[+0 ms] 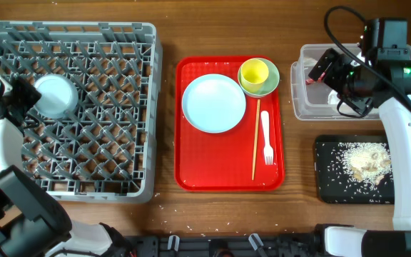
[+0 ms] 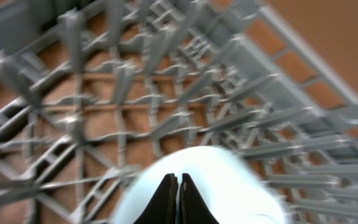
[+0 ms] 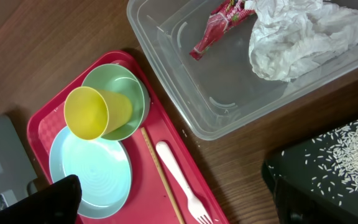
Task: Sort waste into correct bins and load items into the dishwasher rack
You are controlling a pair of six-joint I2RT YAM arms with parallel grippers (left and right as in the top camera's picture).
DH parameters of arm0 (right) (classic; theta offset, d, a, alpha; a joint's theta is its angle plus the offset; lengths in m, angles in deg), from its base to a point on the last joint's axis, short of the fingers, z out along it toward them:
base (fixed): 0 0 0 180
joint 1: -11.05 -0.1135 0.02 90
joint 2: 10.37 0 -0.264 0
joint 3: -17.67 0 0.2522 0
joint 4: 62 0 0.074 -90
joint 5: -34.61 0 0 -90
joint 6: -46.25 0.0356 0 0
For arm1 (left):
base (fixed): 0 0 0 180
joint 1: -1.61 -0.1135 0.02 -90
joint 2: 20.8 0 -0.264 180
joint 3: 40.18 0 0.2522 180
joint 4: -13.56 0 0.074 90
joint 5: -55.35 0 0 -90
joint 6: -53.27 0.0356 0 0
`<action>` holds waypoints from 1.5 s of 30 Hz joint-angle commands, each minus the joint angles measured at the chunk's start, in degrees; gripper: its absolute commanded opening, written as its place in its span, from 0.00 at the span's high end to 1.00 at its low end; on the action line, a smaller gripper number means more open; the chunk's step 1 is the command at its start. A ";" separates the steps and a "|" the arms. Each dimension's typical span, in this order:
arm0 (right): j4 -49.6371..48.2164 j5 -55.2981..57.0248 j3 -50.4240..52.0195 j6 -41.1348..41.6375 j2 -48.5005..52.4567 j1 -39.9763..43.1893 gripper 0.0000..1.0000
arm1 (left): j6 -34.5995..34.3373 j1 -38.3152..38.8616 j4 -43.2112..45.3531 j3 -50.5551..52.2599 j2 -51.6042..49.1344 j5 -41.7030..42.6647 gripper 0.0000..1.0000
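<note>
The whitish bowl (image 1: 54, 95) sits in the grey dishwasher rack (image 1: 84, 153) at its left side. My left gripper (image 2: 179, 186) hangs just over that bowl (image 2: 241, 186), shut, with nothing between its fingers. On the red tray lie the pale blue plate (image 1: 214, 103), the green bowl (image 1: 271, 86) with the yellow cup (image 1: 254, 73) in it, the chopsticks (image 1: 255, 139) and the white fork (image 1: 266, 135). My right gripper (image 1: 327, 66) hovers open above the clear tub (image 1: 305, 107), which holds the red wrapper (image 3: 219, 28) and the napkin (image 3: 291, 37).
The red serving tray (image 1: 191, 143) stands between the rack and the bins. The black tray (image 1: 330, 178) at the front right carries scattered rice scraps (image 1: 362, 160). Bare wooden table shows between the red tray and the tub.
</note>
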 commanded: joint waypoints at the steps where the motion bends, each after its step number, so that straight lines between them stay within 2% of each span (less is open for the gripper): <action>1: -0.15 -0.26 -0.81 -0.96 -0.20 0.02 0.00 | 2.60 0.85 0.33 0.31 0.90 5.44 0.96; 3: -0.15 -0.26 -0.81 -0.94 -0.20 0.02 0.00 | 6.78 0.85 -0.81 0.31 0.87 4.68 0.96; 6: -0.15 -0.26 -0.81 -0.96 -0.20 0.02 0.00 | 6.93 0.79 -2.73 0.31 0.72 -5.60 0.96; 11: -0.17 -0.26 -0.81 -0.96 -0.20 0.02 0.00 | 6.91 0.72 -3.54 0.31 -0.79 -5.95 0.96; 19: -0.15 -0.26 -0.81 -0.96 -0.20 0.02 0.00 | 6.93 0.74 -3.32 0.31 -4.48 1.73 0.96; 22: -0.15 -0.26 -0.81 -0.94 -0.20 0.02 0.00 | 6.93 0.76 -3.37 0.31 -4.48 2.25 0.96; 25: -0.15 -0.26 -0.81 -0.96 -0.20 0.02 0.00 | 8.68 0.76 -3.21 0.31 -4.48 7.61 0.96; 30: -0.15 -0.26 -0.81 -0.96 -0.20 0.02 0.00 | 8.63 0.72 -3.15 0.31 -4.33 7.61 0.95; 32: -0.15 -0.26 -0.81 -0.94 -0.20 0.02 0.00 | 7.89 0.70 -2.97 0.31 -3.39 7.58 0.75; 34: -0.15 -0.26 -0.81 -0.96 -0.20 0.02 0.00 | 4.70 0.39 -1.88 0.28 -0.04 7.37 0.67; 37: -0.15 -0.26 -0.81 -0.96 -0.20 0.02 0.00 | 3.56 0.22 -1.81 0.28 5.79 5.25 0.66; 39: -0.15 -0.26 -0.81 -0.96 -0.20 0.02 0.00 | 0.11 0.26 -1.95 0.28 12.11 5.09 0.52; 44: -0.15 -0.26 -0.81 -0.96 -0.20 0.02 0.00 | -1.05 2.80 -6.56 0.31 20.48 21.77 0.48; 45: -0.15 -0.26 -0.81 -0.96 -0.20 0.02 0.00 | -1.03 4.72 -9.22 0.31 20.72 24.98 0.44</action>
